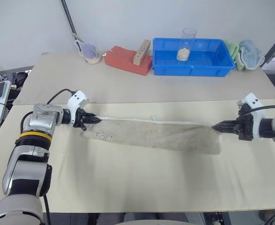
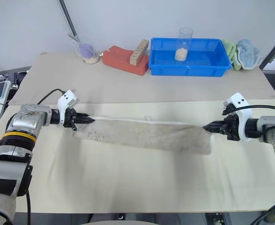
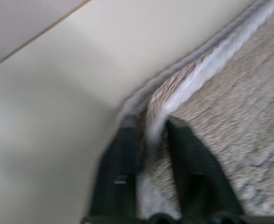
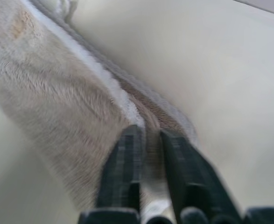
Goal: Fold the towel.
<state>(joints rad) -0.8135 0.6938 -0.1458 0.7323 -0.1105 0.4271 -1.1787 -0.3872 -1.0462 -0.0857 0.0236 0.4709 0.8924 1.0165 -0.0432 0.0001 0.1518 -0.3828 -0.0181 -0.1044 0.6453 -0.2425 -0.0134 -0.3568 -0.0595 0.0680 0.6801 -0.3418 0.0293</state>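
The beige-tan terry cloth towel with white piped edging [image 1: 151, 135] lies on the front part of the cream, smooth table [image 1: 137, 183], already doubled into a long, narrow strip that runs from left to right. A small dark printed mark shows near its left end.

The left gripper [image 1: 91, 120] has its two black fingers [image 3: 122, 172] on both sides of the far left corner, with the white piping between them. The fingers stand slightly apart, so it cannot be told if they are pinching the cloth or have let it go. The right gripper [image 1: 220, 126] stands the same way at the far right corner, the folded edge between its fingers [image 4: 125, 172], and its grip also cannot be told.

The towel looks light, soft and limp. It will probably sag and wrinkle when lifted, and the fluffy pile should not slip easily. The piped corners seem the best place to take hold.

Further back stand a blue plastic tray [image 1: 193, 65], a red brick-like block [image 1: 125, 60], and green and light-blue cloths [image 1: 245, 54].
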